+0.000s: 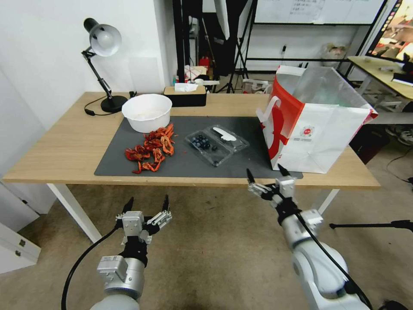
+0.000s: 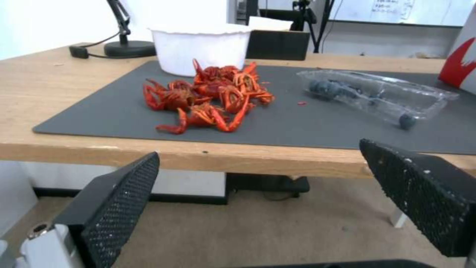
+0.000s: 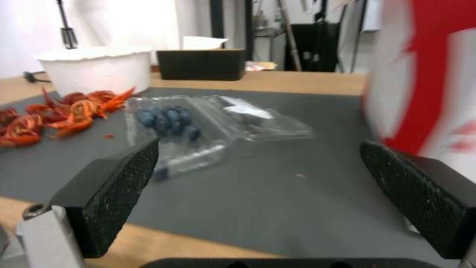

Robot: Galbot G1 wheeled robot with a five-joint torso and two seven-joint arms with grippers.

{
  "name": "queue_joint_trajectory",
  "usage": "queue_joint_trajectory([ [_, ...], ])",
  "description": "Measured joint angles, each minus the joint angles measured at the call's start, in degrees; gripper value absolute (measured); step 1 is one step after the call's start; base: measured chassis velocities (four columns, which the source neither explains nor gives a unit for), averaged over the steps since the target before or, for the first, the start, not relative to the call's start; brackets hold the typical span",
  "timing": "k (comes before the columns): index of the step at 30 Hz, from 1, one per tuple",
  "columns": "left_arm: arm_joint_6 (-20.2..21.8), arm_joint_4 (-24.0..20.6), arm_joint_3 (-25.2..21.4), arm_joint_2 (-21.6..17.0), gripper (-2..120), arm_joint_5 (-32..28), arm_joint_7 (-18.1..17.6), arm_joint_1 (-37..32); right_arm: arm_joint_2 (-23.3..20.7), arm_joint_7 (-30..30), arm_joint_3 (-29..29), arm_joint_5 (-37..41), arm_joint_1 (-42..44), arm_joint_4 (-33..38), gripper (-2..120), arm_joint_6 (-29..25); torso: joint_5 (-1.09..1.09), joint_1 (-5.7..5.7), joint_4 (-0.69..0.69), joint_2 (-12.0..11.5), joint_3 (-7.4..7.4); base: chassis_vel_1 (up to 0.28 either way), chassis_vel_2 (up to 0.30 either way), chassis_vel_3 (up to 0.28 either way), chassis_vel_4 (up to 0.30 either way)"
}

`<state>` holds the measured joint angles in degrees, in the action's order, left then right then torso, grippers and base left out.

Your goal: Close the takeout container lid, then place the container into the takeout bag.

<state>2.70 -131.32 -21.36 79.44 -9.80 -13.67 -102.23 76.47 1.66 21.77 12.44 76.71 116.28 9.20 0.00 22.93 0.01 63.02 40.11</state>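
Head view: you see the takeout container [image 1: 216, 144] lying open on the dark mat [image 1: 129, 161], between the crayfish pile [image 1: 151, 148] and the takeout bag [image 1: 316, 118]. Nothing is done yet: the lid [image 1: 228, 137] is still flat (label up), the bag not loaded. Its long axis runs diagonally, blueberry half toward the white bowl [image 1: 147, 112]. Your right gripper [image 1: 265, 175] at the table edge and left gripper [image 1: 147, 204] below it both stand spread apart, empty

On the counter [image 1: 64, 146] there is one takeout container [image 1: 216, 144], one takeout bag [image 1: 318, 125], one white bowl [image 1: 147, 113], one dark mat [image 1: 185, 165], one lamp [image 1: 102, 64], one tissue box [image 1: 186, 95]. The crayfish [image 1: 150, 148] form one pile, too tangled to count.
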Motion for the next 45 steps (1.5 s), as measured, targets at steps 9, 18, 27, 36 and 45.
queue_joint_trajectory([
  [9,-0.08,0.60,-0.40,1.05,100,0.44,-0.76,-0.07,-0.27,-4.25,-7.43,5.53,-9.76,-3.91,100,11.82,-0.01,0.00,-0.01,0.00,0.00,0.000,0.000,0.000,0.000],
  [18,-0.08,1.10,-0.57,2.10,100,0.98,-1.10,-0.21,0.25,-5.46,-11.47,7.98,-15.43,-6.51,100,19.02,0.00,-0.01,-0.01,0.00,0.00,0.000,0.000,0.000,0.000],
  [27,-0.22,1.11,-0.76,2.57,100,1.32,-1.57,-0.50,2.18,-7.62,-13.41,10.99,-17.93,-9.55,100,22.21,0.00,-0.01,-0.01,0.00,0.00,0.000,0.000,0.000,0.000],
  [36,-0.76,0.85,-0.80,2.63,100,1.36,-1.86,-0.84,3.13,-7.67,-14.37,11.01,-18.89,-11.08,100,22.25,0.00,-0.01,-0.01,0.01,-0.01,0.000,0.000,0.000,0.000],
  [45,-1.36,0.86,-0.93,2.62,100,1.42,-2.02,-1.10,4.34,-7.61,-15.33,11.29,-20.34,-12.78,100,22.83,0.00,-0.01,-0.01,0.01,-0.01,0.000,0.000,0.000,0.000],
])
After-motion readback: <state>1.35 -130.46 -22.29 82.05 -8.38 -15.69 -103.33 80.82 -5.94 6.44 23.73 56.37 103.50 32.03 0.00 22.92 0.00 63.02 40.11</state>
